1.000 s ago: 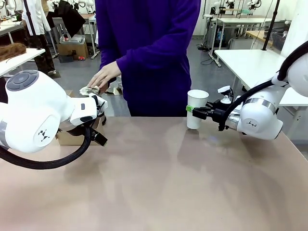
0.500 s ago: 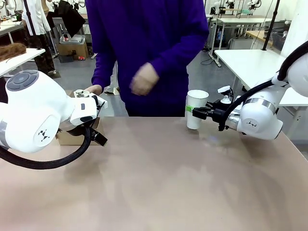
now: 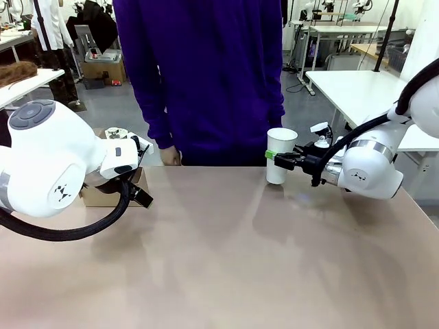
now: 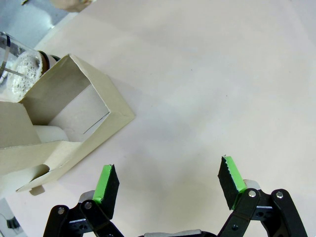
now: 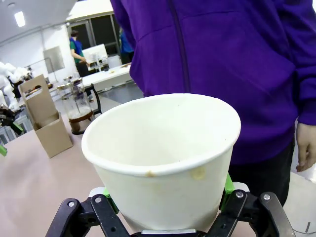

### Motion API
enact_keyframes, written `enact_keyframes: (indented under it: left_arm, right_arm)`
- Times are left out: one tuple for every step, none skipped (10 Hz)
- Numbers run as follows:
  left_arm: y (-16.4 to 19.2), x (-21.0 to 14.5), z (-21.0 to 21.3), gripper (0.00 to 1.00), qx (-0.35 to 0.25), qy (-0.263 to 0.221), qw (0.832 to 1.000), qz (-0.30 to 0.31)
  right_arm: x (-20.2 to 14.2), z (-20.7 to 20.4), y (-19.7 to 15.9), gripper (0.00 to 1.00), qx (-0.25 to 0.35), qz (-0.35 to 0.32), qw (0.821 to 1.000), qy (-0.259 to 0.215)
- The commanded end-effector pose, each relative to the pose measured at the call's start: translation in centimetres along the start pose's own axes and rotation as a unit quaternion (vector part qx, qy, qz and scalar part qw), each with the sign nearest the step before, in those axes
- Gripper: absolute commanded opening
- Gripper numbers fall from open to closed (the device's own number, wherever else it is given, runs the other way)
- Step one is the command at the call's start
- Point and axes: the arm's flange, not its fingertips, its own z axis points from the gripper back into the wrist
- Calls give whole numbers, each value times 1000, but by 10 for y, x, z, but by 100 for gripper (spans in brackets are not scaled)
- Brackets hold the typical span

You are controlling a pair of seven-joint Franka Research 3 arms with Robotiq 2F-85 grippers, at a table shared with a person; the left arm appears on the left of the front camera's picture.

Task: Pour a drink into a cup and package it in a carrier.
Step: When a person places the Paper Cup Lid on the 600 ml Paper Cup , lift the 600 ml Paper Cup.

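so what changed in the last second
The person's hand drew back from the carafe beside the carrier and now hangs at the table edge. Both arms stayed put: right tool still shut on the cup, left tool open over the table.

table (image 3: pixel 226 260): tan | left: carrier (image 4: pixel 74 118), carafe (image 4: pixel 19 74) just beside | far edge: cup (image 3: pixel 280 156)

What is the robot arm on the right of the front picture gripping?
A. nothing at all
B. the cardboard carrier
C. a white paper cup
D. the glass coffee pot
C: the right gripper is shut on the cup, with its green pads against the cup's white wall on both sides.
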Motion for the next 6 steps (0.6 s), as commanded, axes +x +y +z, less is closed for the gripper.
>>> enact_keyframes:
  left_arm:
    - [0, 0, 0, 100, -1, -1, 1000, 0]
    - [0, 0, 0, 100, -1, -1, 1000, 0]
    - [0, 0, 0, 100, -1, -1, 1000, 0]
    - [0, 0, 0, 100, -1, -1, 1000, 0]
    - [0, 0, 0, 100, -1, -1, 1000, 0]
    - [0, 0, 0, 100, -1, -1, 1000, 0]
  right_arm:
    - [2, -2, 3, 88, -5, -6, 1000, -10]
    - [2, -2, 3, 88, -5, -6, 1000, -10]
    - [2, -2, 3, 88, -5, -6, 1000, -10]
    - [2, -2, 3, 88, -5, -6, 1000, -10]
    - [2, -2, 3, 88, -5, -6, 1000, -10]
    - [2, -2, 3, 88, -5, -6, 1000, -10]
